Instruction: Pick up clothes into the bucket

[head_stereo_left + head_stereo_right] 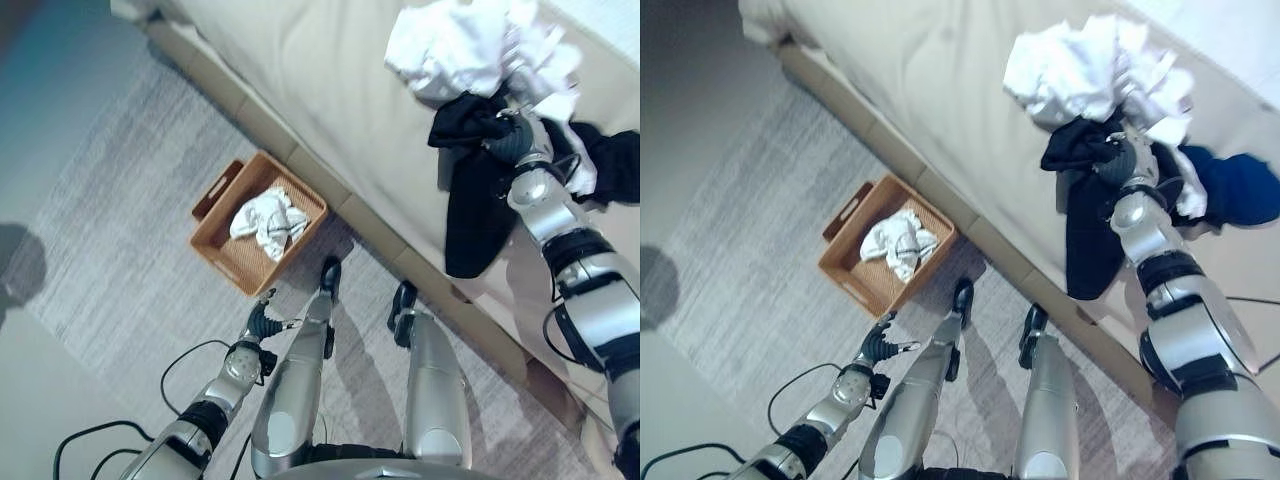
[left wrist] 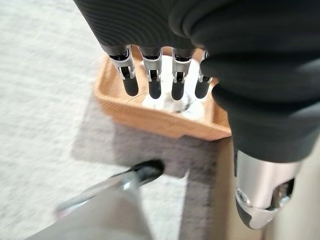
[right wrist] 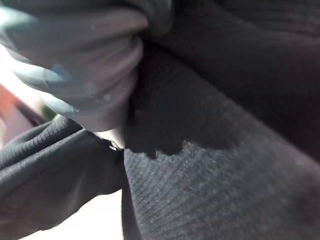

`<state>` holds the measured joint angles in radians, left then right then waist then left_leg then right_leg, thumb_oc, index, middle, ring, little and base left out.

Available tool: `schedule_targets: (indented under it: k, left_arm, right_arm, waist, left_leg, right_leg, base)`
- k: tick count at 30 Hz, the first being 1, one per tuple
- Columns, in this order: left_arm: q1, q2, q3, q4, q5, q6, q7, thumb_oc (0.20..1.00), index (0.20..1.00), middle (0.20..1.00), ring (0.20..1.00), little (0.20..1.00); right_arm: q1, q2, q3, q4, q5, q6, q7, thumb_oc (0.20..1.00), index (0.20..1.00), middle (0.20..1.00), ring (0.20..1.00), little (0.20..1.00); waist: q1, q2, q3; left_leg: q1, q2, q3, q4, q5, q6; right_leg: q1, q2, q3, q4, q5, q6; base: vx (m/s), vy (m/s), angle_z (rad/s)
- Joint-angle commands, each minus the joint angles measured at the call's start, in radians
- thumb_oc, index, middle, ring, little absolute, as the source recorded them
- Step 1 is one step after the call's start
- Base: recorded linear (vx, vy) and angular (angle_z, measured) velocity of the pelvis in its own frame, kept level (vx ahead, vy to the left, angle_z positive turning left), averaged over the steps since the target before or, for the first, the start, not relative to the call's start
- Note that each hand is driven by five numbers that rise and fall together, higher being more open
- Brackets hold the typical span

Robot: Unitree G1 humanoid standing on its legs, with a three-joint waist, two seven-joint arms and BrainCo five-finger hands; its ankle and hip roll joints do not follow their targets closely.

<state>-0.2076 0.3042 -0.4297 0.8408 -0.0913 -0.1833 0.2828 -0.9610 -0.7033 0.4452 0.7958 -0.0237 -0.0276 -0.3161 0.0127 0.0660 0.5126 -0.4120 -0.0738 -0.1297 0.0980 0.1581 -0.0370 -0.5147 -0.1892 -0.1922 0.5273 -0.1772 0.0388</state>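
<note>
Right hand [image 1: 512,140] has its fingers clamped on the black garment [image 1: 478,205]; lift until its tail below the fingers clears the bed [image 1: 330,80], then carry to the basket [image 1: 222,245].

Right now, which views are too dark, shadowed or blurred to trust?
Right wrist view: black garment pressed close, dark and blurred. Left wrist view: fingers sharp, basket soft, shadow on carpet beside it. Left eye view: evenly lit, garment clear.
</note>
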Motion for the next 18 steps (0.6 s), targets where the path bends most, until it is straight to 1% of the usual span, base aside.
schedule_targets:
  k: [1,6,9,14,15,16,17,18]
  left_arm:
    - [0.038,0.013,0.045,0.028,0.036,-0.008,-0.007,1.000,1.000,1.000,1.000,1.000]
    - [0.073,0.030,0.084,0.007,0.058,-0.010,-0.023,1.000,1.000,1.000,1.000,1.000]
    - [0.093,0.038,0.116,-0.027,0.031,-0.018,-0.045,1.000,1.000,1.000,1.000,1.000]
    - [0.096,0.045,0.143,-0.099,-0.015,-0.027,-0.076,1.000,1.000,1.000,1.000,1.000]
    - [0.098,0.046,0.142,-0.101,-0.015,-0.026,-0.077,1.000,1.000,1.000,1.000,1.000]
    - [0.098,0.045,0.147,-0.120,-0.031,-0.031,-0.082,1.000,1.000,1.000,1.000,1.000]
    - [0.094,0.049,0.158,-0.190,-0.084,-0.040,-0.098,1.000,1.000,1.000,1.000,1.000]
    - [0.098,0.055,0.157,-0.237,-0.113,-0.046,-0.118,1.000,1.000,1.000,1.000,1.000]
  right_arm:
    - [-0.013,-0.076,-0.088,-0.115,0.023,-0.066,-0.053,0.200,0.200,0.200,0.200,0.200]
    - [0.108,-0.071,-0.200,-0.280,0.035,-0.103,-0.065,0.200,0.200,0.200,0.200,0.200]
    - [0.162,-0.062,-0.257,-0.345,0.063,-0.123,-0.060,0.200,0.200,0.200,0.200,0.200]
    - [0.219,-0.047,-0.312,-0.406,0.118,-0.147,-0.037,0.200,0.200,0.200,0.200,0.200]
    - [0.222,-0.047,-0.313,-0.407,0.118,-0.146,-0.037,0.200,0.200,0.200,0.200,0.200]
    - [0.230,-0.040,-0.317,-0.410,0.130,-0.150,-0.034,0.200,0.200,0.200,0.200,0.200]
    - [0.243,-0.033,-0.322,-0.428,0.150,-0.150,-0.017,0.200,0.200,0.200,0.200,0.200]
    - [0.250,-0.029,-0.324,-0.432,0.166,-0.151,-0.010,0.200,0.200,0.200,0.200,0.200]
  waist:
    - [-0.018,-0.048,-0.022]
    - [-0.028,-0.054,-0.110]
    - [-0.030,-0.057,-0.171]
    - [-0.027,-0.072,-0.263]
    - [-0.026,-0.072,-0.262]
    - [-0.027,-0.074,-0.280]
    - [-0.028,-0.078,-0.319]
    - [-0.029,-0.079,-0.337]
  left_leg:
    - [0.077,-0.013,0.036,0.063,-0.122,0.007]
    - [0.166,-0.009,0.057,0.069,-0.165,0.002]
    - [0.209,-0.001,0.066,0.060,-0.173,-0.002]
    - [0.284,0.013,0.078,0.056,-0.205,-0.002]
    - [0.287,0.013,0.078,0.055,-0.206,-0.002]
    - [0.299,0.015,0.080,0.054,-0.210,-0.001]
    - [0.329,0.021,0.085,0.046,-0.217,-0.002]
    - [0.349,0.024,0.089,0.035,-0.219,-0.002]
  right_leg:
    - [0.100,-0.010,0.073,-0.169,0.150,0.069]
    - [0.221,0.006,0.072,-0.243,0.152,0.077]
    - [0.277,0.019,0.071,-0.294,0.160,0.079]
    - [0.366,0.039,0.070,-0.337,0.145,0.079]
    - [0.370,0.040,0.070,-0.339,0.146,0.079]
    - [0.382,0.042,0.072,-0.345,0.144,0.080]
    - [0.416,0.048,0.076,-0.362,0.141,0.082]
    - [0.434,0.052,0.074,-0.373,0.139,0.082]
  base:
    - [0.09,0.078,-0.33]
    - [0.11,0.026,-0.17]
    - [0.09,-0.004,-0.16]
    - [0.08,-0.015,-0.09]
    - [0.08,-0.010,-0.05]
    - [0.10,-0.019,-0.07]
    - [0.14,-0.019,-0.06]
    - [0.13,-0.012,-0.07]
